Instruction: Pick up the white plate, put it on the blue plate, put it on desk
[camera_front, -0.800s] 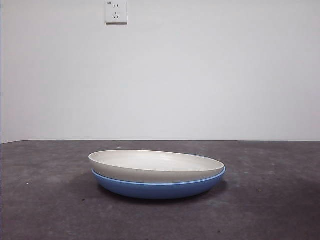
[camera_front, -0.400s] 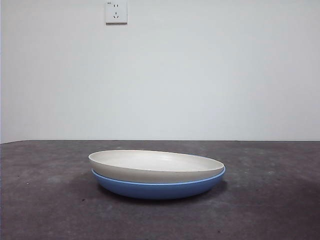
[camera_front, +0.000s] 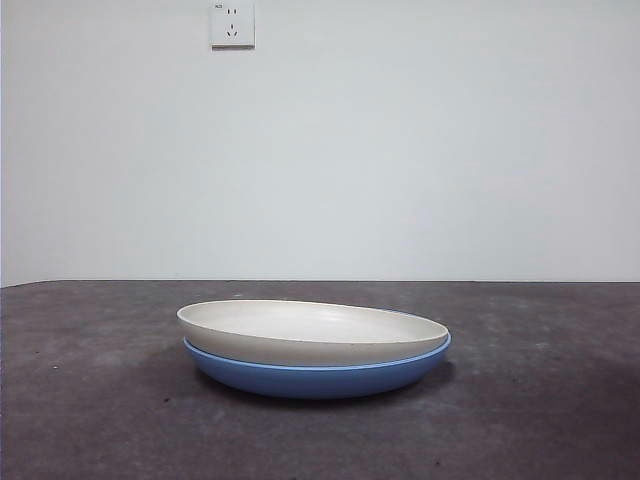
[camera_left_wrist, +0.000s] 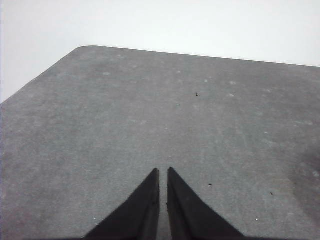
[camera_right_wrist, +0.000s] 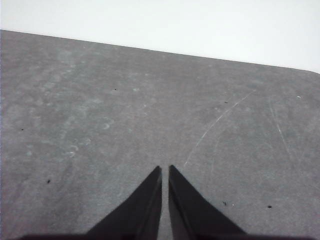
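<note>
The white plate (camera_front: 313, 333) sits nested in the blue plate (camera_front: 318, 377), slightly tilted, at the middle of the desk (camera_front: 80, 400). My left fingers (camera_left_wrist: 163, 172) and right fingers (camera_right_wrist: 165, 170) are pressed together over bare desk; neither wrist view shows a plate, so I cannot tell which arm is nearer.

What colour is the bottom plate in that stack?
Glossy medium blue: the blue plate sits under the white plate. The front view shows it best.
</note>
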